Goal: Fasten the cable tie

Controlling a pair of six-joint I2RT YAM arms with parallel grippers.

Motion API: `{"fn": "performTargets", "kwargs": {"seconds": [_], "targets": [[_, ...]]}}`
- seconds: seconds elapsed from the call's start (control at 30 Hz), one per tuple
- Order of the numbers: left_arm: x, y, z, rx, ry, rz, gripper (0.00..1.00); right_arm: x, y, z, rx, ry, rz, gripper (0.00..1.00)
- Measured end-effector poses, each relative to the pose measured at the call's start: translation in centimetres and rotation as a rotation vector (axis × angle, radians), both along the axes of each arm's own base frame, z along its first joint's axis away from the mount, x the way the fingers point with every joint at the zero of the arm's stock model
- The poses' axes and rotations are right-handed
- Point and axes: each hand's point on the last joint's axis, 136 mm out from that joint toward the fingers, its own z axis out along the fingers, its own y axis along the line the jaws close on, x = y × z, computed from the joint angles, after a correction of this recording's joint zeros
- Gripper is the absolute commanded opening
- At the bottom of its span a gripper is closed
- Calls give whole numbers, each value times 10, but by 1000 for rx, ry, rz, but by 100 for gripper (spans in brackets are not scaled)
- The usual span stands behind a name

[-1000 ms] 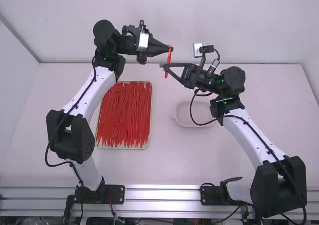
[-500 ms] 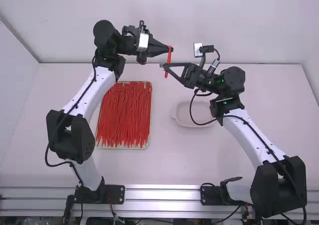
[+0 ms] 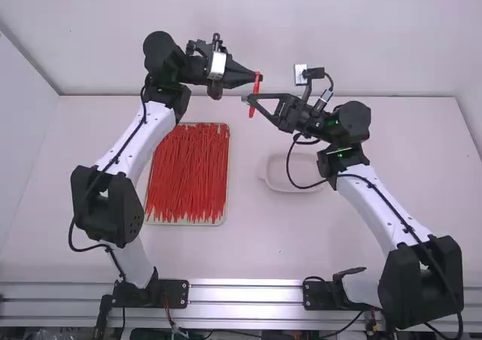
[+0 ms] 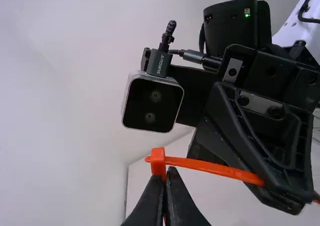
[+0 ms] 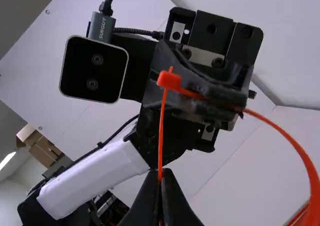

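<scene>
Both grippers meet in the air above the table's far side. My left gripper [image 3: 253, 75] is shut on the head of a red cable tie [image 3: 256, 82]; in the left wrist view its fingers [image 4: 150, 201] pinch just below the square head [image 4: 158, 160], and the strap [image 4: 215, 170] runs off toward the right gripper's body. My right gripper [image 3: 251, 101] sits just below and to the right, shut on the thin strap [image 5: 161, 131], which rises to the head [image 5: 167, 79] at the left gripper. The rest of the strap curves away in a loop [image 5: 295, 141].
A tray [image 3: 224, 221] piled with several red cable ties [image 3: 188, 173] lies on the table's left half under the left arm. A shallow white bowl [image 3: 280, 182] sits near the middle, beneath the right arm. The table's front and right parts are bare.
The right gripper has not moved. Both keep their hold on the tie; nothing else has moved.
</scene>
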Motion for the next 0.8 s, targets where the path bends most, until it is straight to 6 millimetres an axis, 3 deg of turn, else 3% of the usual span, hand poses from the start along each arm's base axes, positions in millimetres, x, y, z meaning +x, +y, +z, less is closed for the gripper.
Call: {"fn": "performTargets", "kwargs": {"seconds": [0.8], "targets": [[-9, -6, -7, 20, 18, -52, 2, 6, -12, 9, 32, -8, -32, 0]]}}
